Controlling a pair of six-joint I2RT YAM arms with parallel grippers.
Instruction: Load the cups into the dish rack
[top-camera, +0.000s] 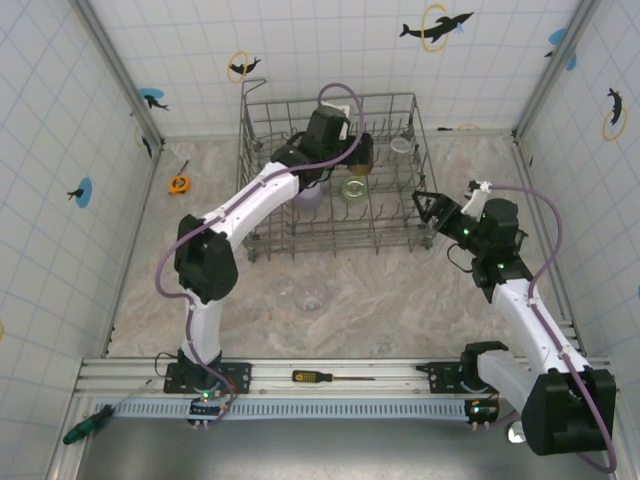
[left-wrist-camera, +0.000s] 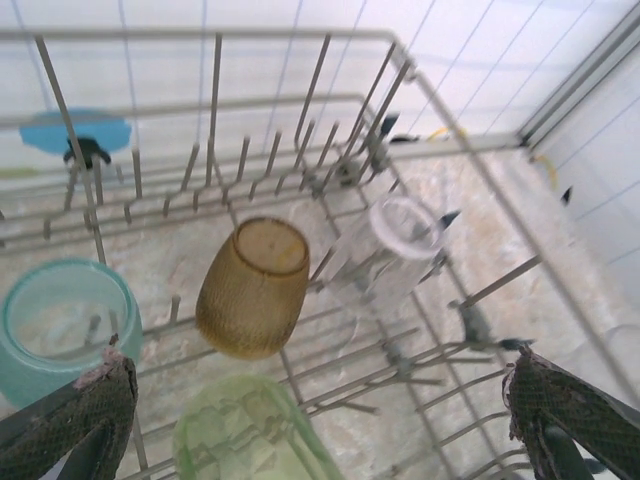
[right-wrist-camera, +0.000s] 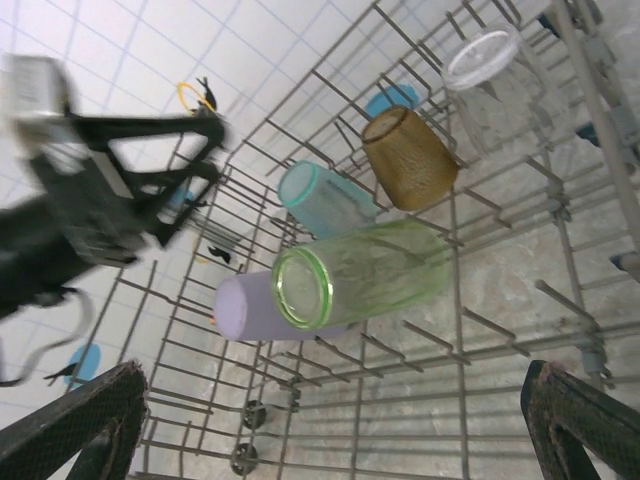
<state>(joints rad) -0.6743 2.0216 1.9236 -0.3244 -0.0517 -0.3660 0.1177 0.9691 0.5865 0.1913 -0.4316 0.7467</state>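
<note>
Five cups (right-wrist-camera: 365, 270) cluster inside the dish rack (top-camera: 330, 236), near rows open.

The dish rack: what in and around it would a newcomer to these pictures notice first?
The big wire dish rack in the middle of the table draws the eye, with the left arm reaching over it. Inside sit coloured cups close together: an amber cup, a green cup, a teal cup and a lavender cup. Two clear cups stand side by side on the table in front of the rack.
</note>
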